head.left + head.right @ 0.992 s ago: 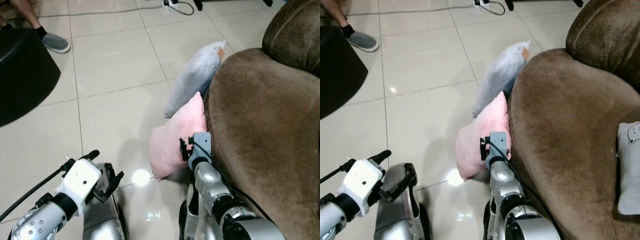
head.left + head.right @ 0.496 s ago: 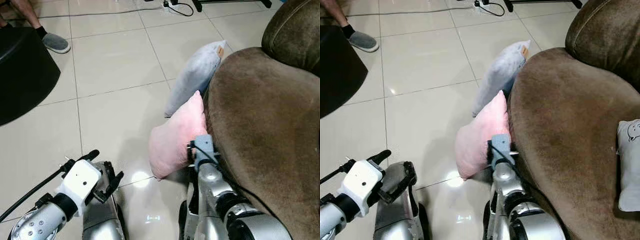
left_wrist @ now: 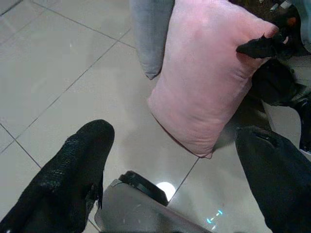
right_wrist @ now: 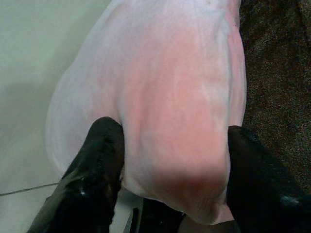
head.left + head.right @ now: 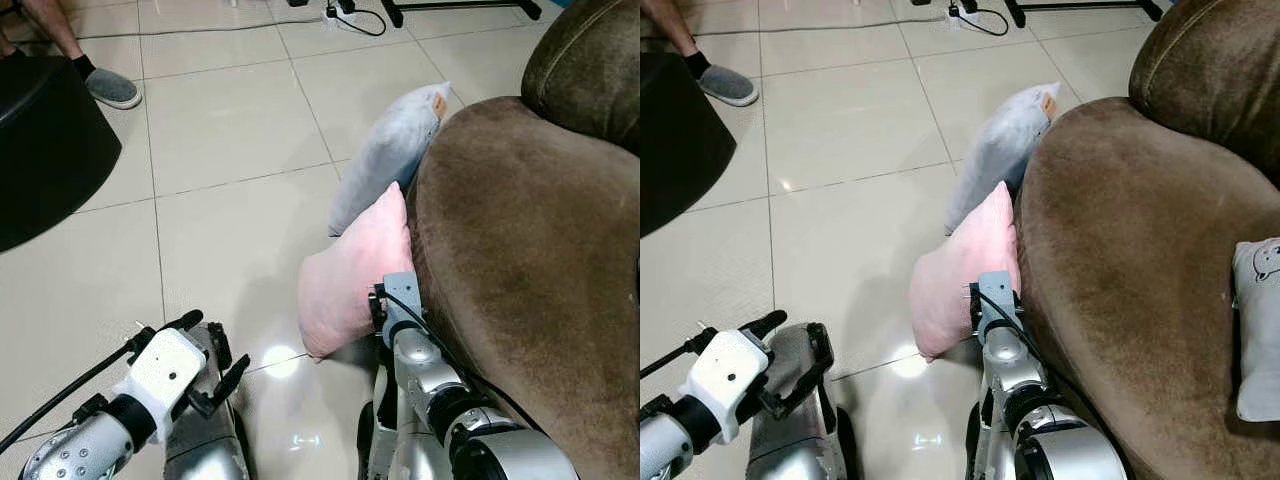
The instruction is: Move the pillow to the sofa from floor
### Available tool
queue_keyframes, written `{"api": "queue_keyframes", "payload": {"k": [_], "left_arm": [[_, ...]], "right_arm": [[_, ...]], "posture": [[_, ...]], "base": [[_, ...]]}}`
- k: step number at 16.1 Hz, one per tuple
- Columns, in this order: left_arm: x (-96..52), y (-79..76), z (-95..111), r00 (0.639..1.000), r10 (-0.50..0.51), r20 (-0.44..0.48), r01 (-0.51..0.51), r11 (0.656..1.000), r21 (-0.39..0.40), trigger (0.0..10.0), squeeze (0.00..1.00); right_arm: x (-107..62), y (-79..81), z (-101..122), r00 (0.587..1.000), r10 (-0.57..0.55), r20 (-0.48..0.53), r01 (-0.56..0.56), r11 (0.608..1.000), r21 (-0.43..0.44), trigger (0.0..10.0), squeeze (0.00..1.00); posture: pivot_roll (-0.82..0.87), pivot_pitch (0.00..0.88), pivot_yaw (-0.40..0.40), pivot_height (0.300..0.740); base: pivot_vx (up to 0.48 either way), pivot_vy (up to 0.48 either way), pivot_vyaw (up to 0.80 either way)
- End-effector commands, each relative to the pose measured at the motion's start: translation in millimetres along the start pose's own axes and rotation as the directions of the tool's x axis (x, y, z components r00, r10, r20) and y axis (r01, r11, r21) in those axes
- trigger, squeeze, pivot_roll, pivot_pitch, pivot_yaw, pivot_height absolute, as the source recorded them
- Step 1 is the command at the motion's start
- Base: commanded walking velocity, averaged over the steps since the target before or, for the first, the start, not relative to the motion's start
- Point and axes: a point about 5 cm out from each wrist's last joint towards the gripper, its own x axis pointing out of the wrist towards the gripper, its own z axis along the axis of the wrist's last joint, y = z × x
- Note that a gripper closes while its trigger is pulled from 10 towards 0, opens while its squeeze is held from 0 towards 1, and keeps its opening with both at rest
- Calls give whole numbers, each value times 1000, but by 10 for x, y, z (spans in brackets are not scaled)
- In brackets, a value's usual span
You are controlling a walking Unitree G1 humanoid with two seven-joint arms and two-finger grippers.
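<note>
Glossy beige tiled floor (image 5: pixel 230 130) beside a brown plush sofa (image 5: pixel 530 270), with two pillows leaning against the sofa's side.

A soft pink rectangular pillow (image 5: pixel 355 275) stands on the floor at the centre of the head view, propped against the sofa; a grey pillow (image 5: pixel 385 155) leans just behind it toward 12 o'clock. The right gripper (image 4: pixel 170 160) has its black fingers (image 4: pixel 95 165) spread either side of the pink pillow's lower end, pressing its fabric but not fully clamped. The left gripper (image 5: pixel 205 355) hovers at 7 o'clock with fingers apart, empty. At 10 o'clock sits a black round stool (image 5: pixel 45 150), with a person's grey slipper (image 5: pixel 110 87) beyond it. A pale cushion (image 5: pixel 1255 330) lies on the sofa seat at 3 o'clock.
</note>
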Motion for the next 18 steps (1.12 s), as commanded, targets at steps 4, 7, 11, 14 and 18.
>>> {"api": "queue_keyframes", "payload": {"k": [4, 7, 11, 14, 18], "left_arm": [[7, -29, -49, 1000, -9, -21, 9, 1000, -3, 10000, 867], [13, -46, -48, 1000, -12, -21, 12, 1000, -4, 10000, 867], [4, -53, -56, 1000, -10, -25, 10, 1000, -5, 10000, 863], [3, -61, -76, 1000, -9, -29, 9, 1000, -7, 10000, 867], [77, -59, -116, 1000, 2, -23, -2, 1000, -10, 10000, 867]], "right_arm": [[-12, -5, -79, 999, 7, -46, -6, 1000, 16, 0, 0], [-16, 0, -90, 999, 12, -49, -11, 1000, 15, 0, 0], [-20, 13, -101, 998, 16, -52, -16, 1000, 11, 0, 0], [-23, 22, -107, 998, 22, -54, -22, 1000, 10, 0, 0], [-24, 120, -39, 994, 108, -18, -107, 994, 20, 0, 0]], "posture": [[116, 214, -69, 476], [118, 216, -70, 476], [120, 216, -71, 476], [116, 214, -75, 476], [110, 157, -93, 476]], "base": [[0, 0, 0], [0, 0, 0], [0, 0, 0], [0, 0, 0], [0, 0, 0]]}}
